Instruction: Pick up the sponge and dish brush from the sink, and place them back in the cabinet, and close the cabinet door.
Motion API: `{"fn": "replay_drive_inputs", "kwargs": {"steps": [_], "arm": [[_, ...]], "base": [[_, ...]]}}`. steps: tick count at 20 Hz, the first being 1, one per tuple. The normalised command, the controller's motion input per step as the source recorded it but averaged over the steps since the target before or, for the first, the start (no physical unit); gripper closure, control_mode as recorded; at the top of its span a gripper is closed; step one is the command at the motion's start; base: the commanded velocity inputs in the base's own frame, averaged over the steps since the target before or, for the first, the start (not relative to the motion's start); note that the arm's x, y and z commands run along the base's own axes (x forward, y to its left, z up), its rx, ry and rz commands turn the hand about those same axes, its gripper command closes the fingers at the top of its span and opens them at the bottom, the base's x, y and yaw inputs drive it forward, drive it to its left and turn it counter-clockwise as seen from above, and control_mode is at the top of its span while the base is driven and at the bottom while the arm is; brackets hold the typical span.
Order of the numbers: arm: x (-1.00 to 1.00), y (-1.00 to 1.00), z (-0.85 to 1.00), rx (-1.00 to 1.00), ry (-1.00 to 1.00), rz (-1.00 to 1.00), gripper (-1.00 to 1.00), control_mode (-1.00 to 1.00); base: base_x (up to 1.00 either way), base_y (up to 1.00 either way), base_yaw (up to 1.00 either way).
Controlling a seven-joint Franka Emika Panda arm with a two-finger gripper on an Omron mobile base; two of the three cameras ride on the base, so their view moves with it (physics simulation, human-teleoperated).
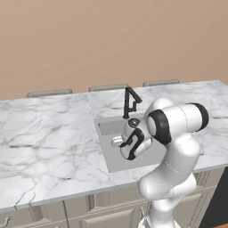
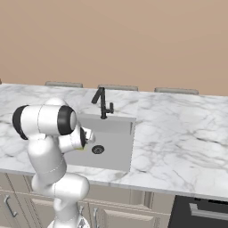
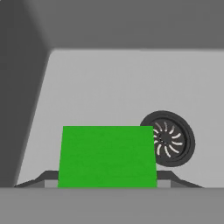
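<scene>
The bright green sponge [image 3: 107, 156] fills the gap between my two dark fingertips [image 3: 43, 178] in the hand view and hides part of the round dark drain [image 3: 168, 138]. My gripper [image 3: 107, 181] is shut on the sponge, low inside the grey sink [image 3: 109, 83]. From the base, the gripper [image 1: 118, 141] hangs over the sink [image 1: 107, 129] near its left wall, and the white hand [image 2: 87, 136] covers the sponge. The dish brush, the cabinet and the cabinet door are out of view.
A black angular faucet [image 1: 130, 101] stands at the sink's back rim, close behind my hand. White marble counter [image 1: 49, 129] spreads to both sides. Beige base units [image 2: 116, 200] run below, with a dark appliance [image 2: 200, 211] at the lower right.
</scene>
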Motion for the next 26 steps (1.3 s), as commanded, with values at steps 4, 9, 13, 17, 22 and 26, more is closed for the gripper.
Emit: {"fn": "replay_drive_inputs", "kwargs": {"steps": [4,9,13,17,22,26], "arm": [[-0.12,0.0,0.17,0.0,-0.06,0.0,1.0,-1.0],[-0.06,0.0,0.28,0.0,-0.05,0.0,1.0,-1.0],[-0.03,0.0,0.51,0.0,0.0,0.0,1.0,-1.0],[-0.04,0.0,0.51,0.0,0.0,0.0,1.0,-1.0],[-0.02,0.0,0.51,0.0,0.0,0.0,1.0,-1.0],[-0.01,0.0,0.59,0.0,0.0,0.0,1.0,-1.0]], "base": [[0.0,0.0,0.0],[0.0,0.0,0.0],[0.0,0.0,0.0],[0.0,0.0,0.0],[0.0,0.0,0.0],[0.0,0.0,0.0]]}}
